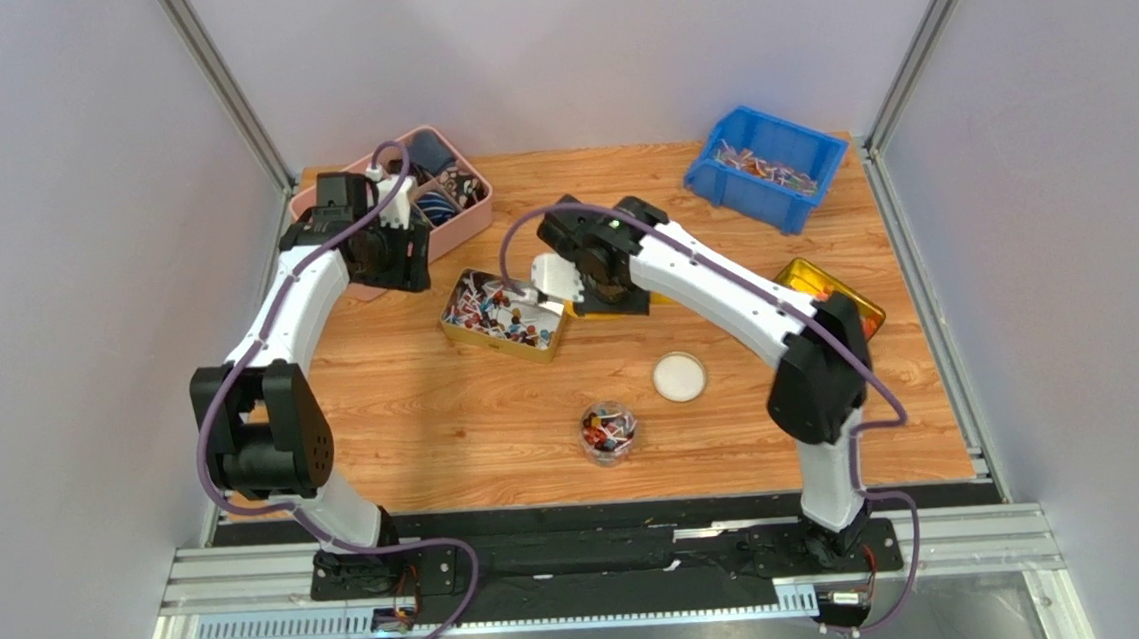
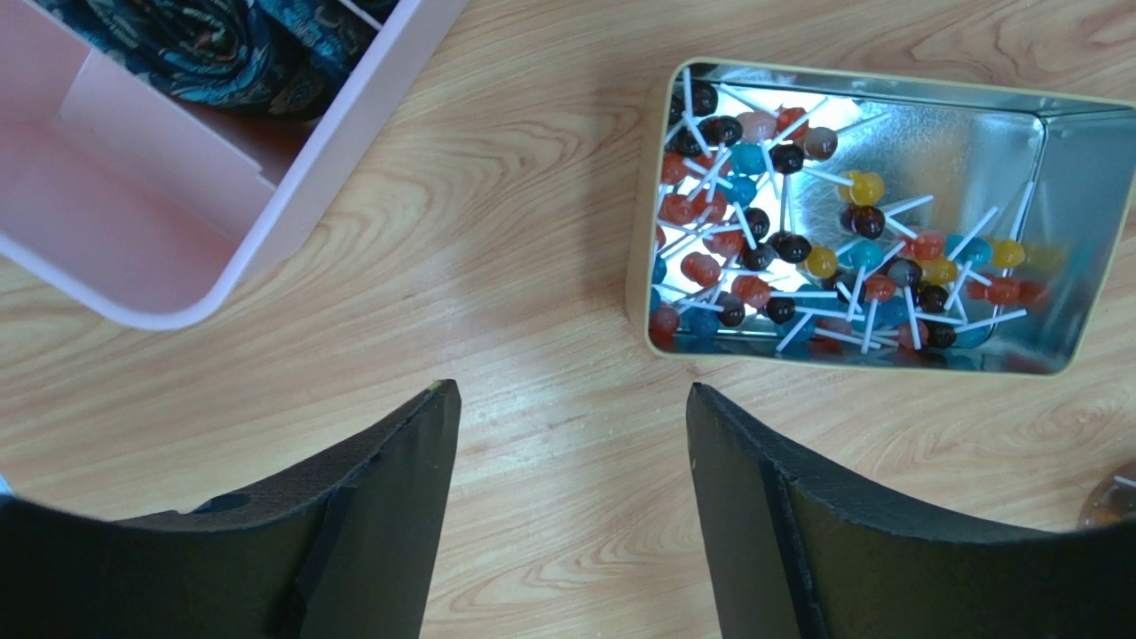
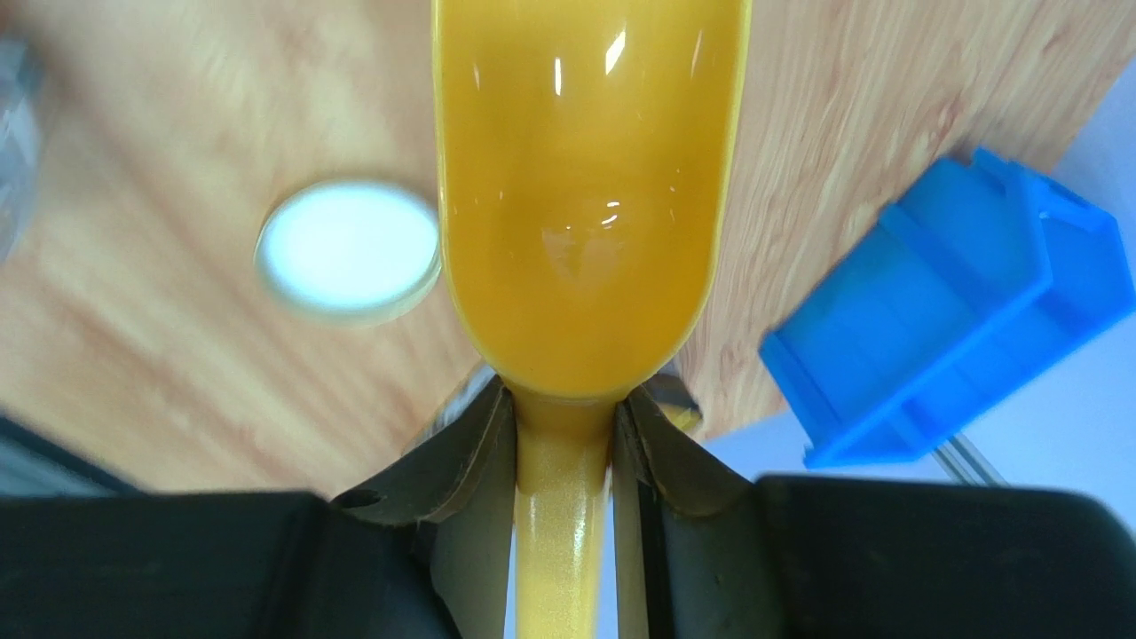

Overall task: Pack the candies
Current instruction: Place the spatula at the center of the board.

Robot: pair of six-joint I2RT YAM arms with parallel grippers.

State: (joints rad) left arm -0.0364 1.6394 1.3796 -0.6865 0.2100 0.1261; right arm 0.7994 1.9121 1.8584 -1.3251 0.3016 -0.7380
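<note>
The candies [image 1: 497,313] [image 2: 787,246] lie heaped in an open gold tin [image 1: 509,348] [image 2: 1074,200] at the table's middle. They are small sweets in red, dark, blue and yellow with white sticks. More candies fill a small clear jar [image 1: 609,431] nearer the front. My left gripper [image 1: 394,260] [image 2: 574,400] hovers open over bare wood, left of the tin, with nothing between its fingers. My right gripper [image 1: 591,285] [image 3: 567,400] is shut on the handle of a yellow scoop [image 3: 587,200], just right of the tin. The scoop's bowl looks empty.
A pink divided box [image 1: 441,216] [image 2: 160,226] stands at the back left. A blue bin [image 1: 765,166] [image 3: 954,320] is at the back right. A white lid [image 1: 679,378] [image 3: 350,250] lies near the jar. A yellow tin [image 1: 837,289] sits behind the right arm.
</note>
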